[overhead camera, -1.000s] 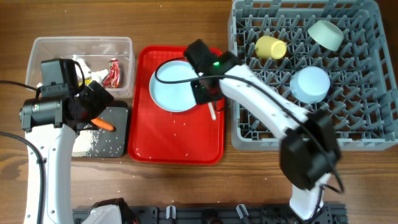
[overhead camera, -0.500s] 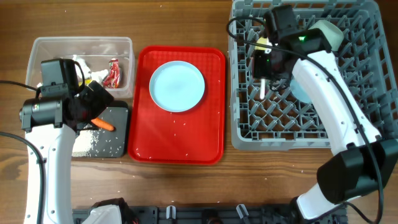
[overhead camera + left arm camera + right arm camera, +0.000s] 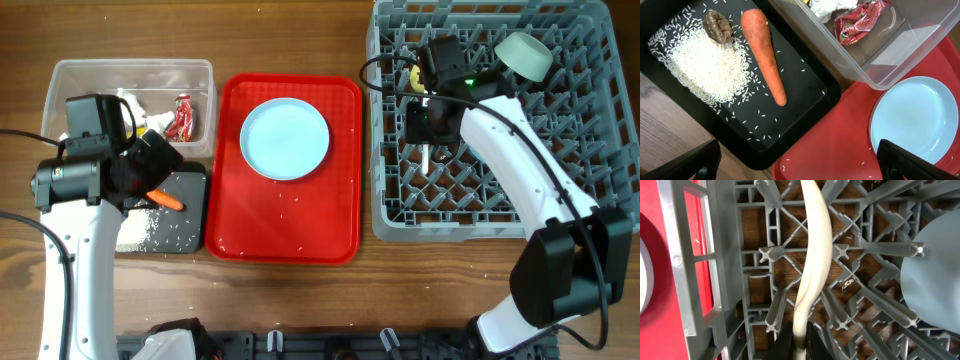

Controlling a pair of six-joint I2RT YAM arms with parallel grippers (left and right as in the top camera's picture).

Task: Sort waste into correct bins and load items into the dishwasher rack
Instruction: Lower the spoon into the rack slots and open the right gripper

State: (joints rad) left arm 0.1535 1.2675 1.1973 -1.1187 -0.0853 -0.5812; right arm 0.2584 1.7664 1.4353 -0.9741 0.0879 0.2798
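Note:
My right gripper (image 3: pixel 800 347) is shut on the handle of the white plastic spoon (image 3: pixel 812 255), which it holds low over the left part of the grey dishwasher rack (image 3: pixel 590 190), among the pegs. A light-blue bowl (image 3: pixel 935 275) lies just right of the spoon. A pale-green bowl (image 3: pixel 524 54) sits at the rack's back. My left gripper (image 3: pixel 800 165) hangs open and empty over the corner of the black tray (image 3: pixel 810 95), which holds a carrot (image 3: pixel 765 55), rice (image 3: pixel 705 65) and a brown lump (image 3: pixel 718 27). The light-blue plate (image 3: pixel 286 138) rests on the red tray (image 3: pixel 290 225).
The clear tub (image 3: pixel 70 80) at the back left holds a red wrapper (image 3: pixel 860 22) and white tissue. A yellow cup (image 3: pixel 412 72) peeks out beside my right arm in the rack. Stray rice grains dot the red tray.
My right arm carried the spoon from the red tray over to the rack and now holds it lower among the pegs. The left arm has not moved.

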